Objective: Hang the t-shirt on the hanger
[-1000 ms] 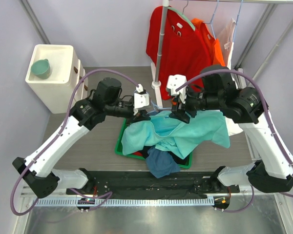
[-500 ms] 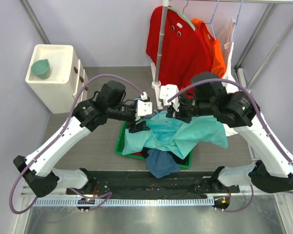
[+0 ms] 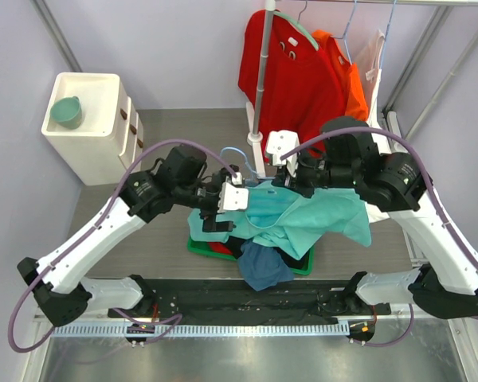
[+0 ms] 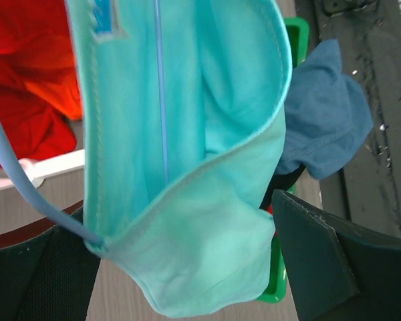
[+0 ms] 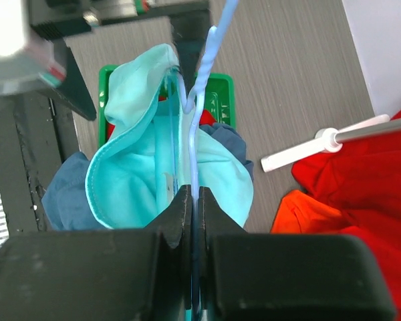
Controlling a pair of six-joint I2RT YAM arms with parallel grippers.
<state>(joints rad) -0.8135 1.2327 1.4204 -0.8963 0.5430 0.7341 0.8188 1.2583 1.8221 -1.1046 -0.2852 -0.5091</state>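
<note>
The light turquoise t-shirt (image 3: 307,219) hangs over the green bin with the pale-blue wire hanger (image 3: 231,150) inside its neck opening. My right gripper (image 3: 280,177) is shut on the hanger's thin wire (image 5: 204,73) just below the twisted neck, and the shirt's collar (image 5: 134,180) spreads beneath its jaws (image 5: 195,200). My left gripper (image 3: 223,203) is open at the shirt's left side. In the left wrist view a fold of the t-shirt (image 4: 207,234) hangs between the wide-apart fingers (image 4: 321,261), and a hanger arm (image 4: 23,187) comes out of the fabric at the left.
A green bin (image 3: 197,243) under the shirt holds a slate-blue garment (image 3: 263,267). Behind it a white rack pole (image 3: 259,79) carries a red shirt (image 3: 291,72) and an orange shirt (image 3: 349,76). At the far left stands a white drawer unit (image 3: 88,143) with a green cup (image 3: 66,111).
My left gripper has opened, letting go, and dropped toward the bin's left side. My right gripper has shut on the hanger wire and barely moved.
</note>
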